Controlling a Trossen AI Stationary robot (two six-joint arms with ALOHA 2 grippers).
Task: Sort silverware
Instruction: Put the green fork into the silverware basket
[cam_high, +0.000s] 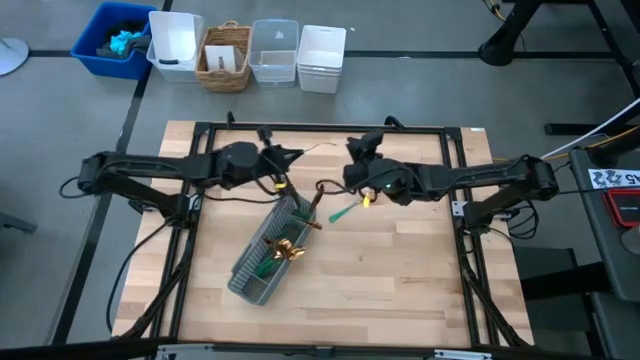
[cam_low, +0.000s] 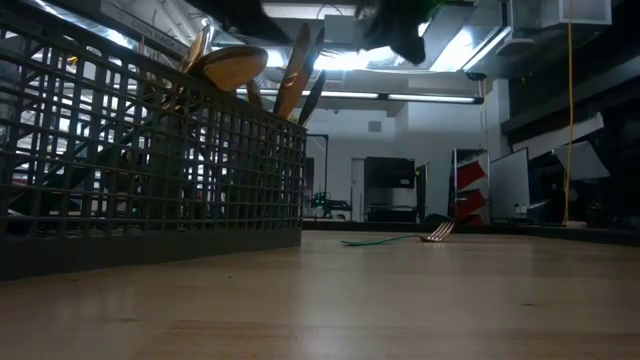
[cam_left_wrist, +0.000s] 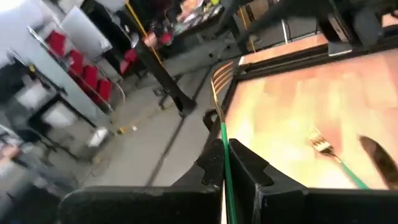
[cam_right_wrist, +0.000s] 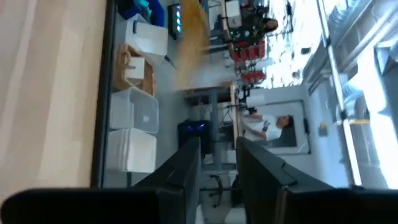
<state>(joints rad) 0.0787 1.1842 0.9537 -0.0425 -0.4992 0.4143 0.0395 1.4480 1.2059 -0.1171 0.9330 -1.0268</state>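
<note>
My left gripper (cam_left_wrist: 227, 163) is clamped on the green handle of a fork (cam_left_wrist: 219, 99), above the far half of the table (cam_high: 400, 290) beside the far end of the mesh caddy (cam_high: 262, 262). My right gripper (cam_high: 362, 152) has its fingers apart and holds nothing. A loose fork (cam_high: 348, 208) lies on the table centre between caddy and right gripper, its long axis diagonal, gold head toward the right arm, which I judge nearer.

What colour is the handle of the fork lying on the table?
Green, with a gold head; the fork shows best in the low view.
</note>
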